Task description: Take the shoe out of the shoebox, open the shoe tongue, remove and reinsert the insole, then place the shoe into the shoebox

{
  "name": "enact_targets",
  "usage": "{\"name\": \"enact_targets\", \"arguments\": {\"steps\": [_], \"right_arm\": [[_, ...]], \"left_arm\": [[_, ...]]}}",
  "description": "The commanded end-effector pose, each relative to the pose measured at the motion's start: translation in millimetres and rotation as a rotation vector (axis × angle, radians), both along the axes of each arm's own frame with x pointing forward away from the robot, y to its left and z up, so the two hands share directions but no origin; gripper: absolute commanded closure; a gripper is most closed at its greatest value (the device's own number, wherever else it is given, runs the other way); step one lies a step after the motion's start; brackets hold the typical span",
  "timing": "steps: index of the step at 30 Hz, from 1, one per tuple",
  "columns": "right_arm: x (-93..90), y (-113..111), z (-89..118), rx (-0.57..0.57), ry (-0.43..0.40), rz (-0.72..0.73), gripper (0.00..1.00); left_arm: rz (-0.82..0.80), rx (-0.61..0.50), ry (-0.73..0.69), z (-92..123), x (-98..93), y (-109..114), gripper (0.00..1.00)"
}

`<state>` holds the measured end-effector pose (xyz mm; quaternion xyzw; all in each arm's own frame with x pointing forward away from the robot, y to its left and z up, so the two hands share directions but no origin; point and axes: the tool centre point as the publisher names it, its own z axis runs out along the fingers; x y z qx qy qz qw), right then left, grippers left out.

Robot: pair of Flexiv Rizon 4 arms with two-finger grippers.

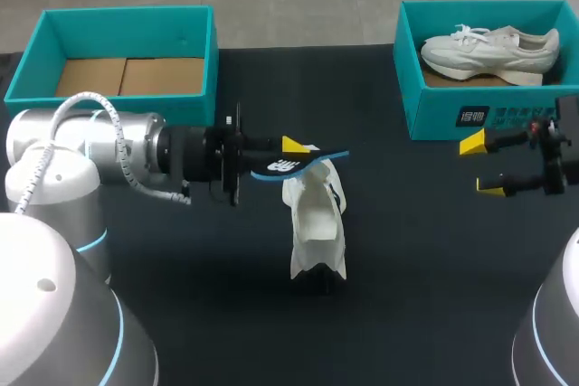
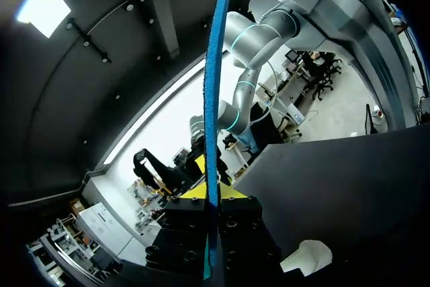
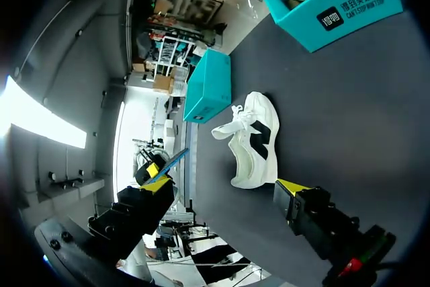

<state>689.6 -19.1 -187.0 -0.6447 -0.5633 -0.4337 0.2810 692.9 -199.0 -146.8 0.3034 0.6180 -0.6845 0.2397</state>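
Observation:
A white shoe with black patches rests on the dark table near the middle, laces at its far end. High above the table my left gripper is shut on a blue insole, holding it clear of the shoe. In the left wrist view the insole stands edge-on between the yellow fingertips. My right gripper hangs open and empty at the right, in front of the right box. In its own view its fingers stand wide either side of the shoe, well short of it.
A teal shoebox with a bare cardboard floor stands at the back left. A second teal shoebox at the back right holds another white shoe. Dark table surface surrounds the shoe.

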Motion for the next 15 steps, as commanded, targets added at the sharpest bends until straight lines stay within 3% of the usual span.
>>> {"name": "enact_targets", "arguments": {"steps": [1, 7, 15], "right_arm": [[-1.3, 0.8, 0.3, -0.002, 0.000, -0.003, 0.00], [-1.3, 0.8, 0.3, -0.002, 0.000, -0.003, 0.00], [-1.3, 0.8, 0.3, -0.002, 0.000, -0.003, 0.00]], "left_arm": [[0.001, 0.001, -0.001, -0.2, -0.7, -0.2, 1.00], [0.001, 0.001, -0.001, -0.2, -0.7, -0.2, 1.00], [-0.066, 0.001, 0.134, -28.3, -12.0, -7.1, 1.00]]}}
